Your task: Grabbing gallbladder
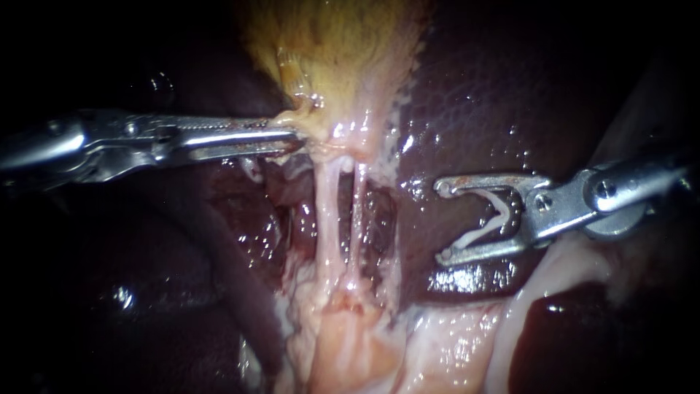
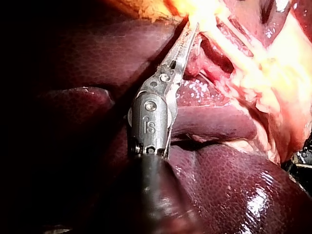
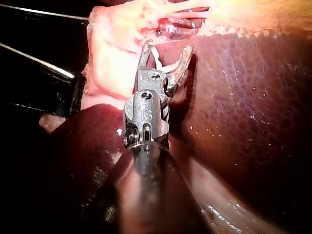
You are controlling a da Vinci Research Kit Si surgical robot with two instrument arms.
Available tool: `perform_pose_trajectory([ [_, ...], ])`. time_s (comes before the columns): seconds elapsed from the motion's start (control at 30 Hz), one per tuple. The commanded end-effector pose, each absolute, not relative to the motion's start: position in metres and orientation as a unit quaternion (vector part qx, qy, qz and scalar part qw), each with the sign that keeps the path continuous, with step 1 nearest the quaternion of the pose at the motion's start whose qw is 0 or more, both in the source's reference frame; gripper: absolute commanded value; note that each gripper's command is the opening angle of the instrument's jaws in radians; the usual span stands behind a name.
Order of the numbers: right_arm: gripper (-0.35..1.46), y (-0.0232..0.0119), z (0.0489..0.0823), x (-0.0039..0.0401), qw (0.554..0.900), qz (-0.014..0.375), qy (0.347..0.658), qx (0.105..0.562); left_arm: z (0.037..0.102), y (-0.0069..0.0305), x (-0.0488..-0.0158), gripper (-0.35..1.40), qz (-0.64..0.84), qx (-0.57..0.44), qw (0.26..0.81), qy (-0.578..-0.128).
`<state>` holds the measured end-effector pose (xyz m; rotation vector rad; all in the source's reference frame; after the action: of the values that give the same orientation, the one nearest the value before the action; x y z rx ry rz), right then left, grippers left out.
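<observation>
Gallbladder [image 1: 335, 51] sat top centre in the endoscope view, yellowish, necking down into two pale tubes [image 1: 327, 211] that ran stretched toward the fatty tissue below. Left instrument [image 1: 293, 136] had its jaws clamped on the gallbladder's lower edge, right at the neck. Thin bite: only the tip portion looked engaged, as far as I could tell. Main risk: a bite that shallow could slip, or tear the wall if traction went up, and a tear there would spill contents over the field. Second risk: the tubes looked taut, so pulling harder or sideways could rip one at its junction. Right instrument [image 1: 442, 221] stood apart over the liver [image 1: 496, 87], jaws spread wide with a pale V-shaped clip [image 1: 502, 208] seated against both, touching no tissue I could see. Its lower jaw tip hung close to the liver surface, so a drop would scrape it. A slip on the left would also jerk the tubes off the clip's line.
</observation>
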<state>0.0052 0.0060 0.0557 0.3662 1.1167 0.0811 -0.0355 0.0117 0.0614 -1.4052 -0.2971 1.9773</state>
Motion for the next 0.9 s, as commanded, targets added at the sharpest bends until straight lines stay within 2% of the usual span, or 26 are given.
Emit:
perform_pose_trajectory([
  [0.03,0.50,0.0060,0.0557,0.0052,0.831,0.038,0.527,0.173,0.0612,0.0116,-0.0355,-0.35,0.759,-0.541,0.343,-0.118],
  [0.5,0.50,0.0060,0.0557,0.0050,0.831,0.038,0.527,0.173,0.0540,0.0142,-0.0316,-0.35,0.747,-0.540,0.368,-0.125],
  [0.9,0.50,0.0061,0.0557,0.0051,0.831,0.038,0.527,0.173,0.0539,0.0140,-0.0315,-0.35,0.747,-0.536,0.375,-0.118],
])
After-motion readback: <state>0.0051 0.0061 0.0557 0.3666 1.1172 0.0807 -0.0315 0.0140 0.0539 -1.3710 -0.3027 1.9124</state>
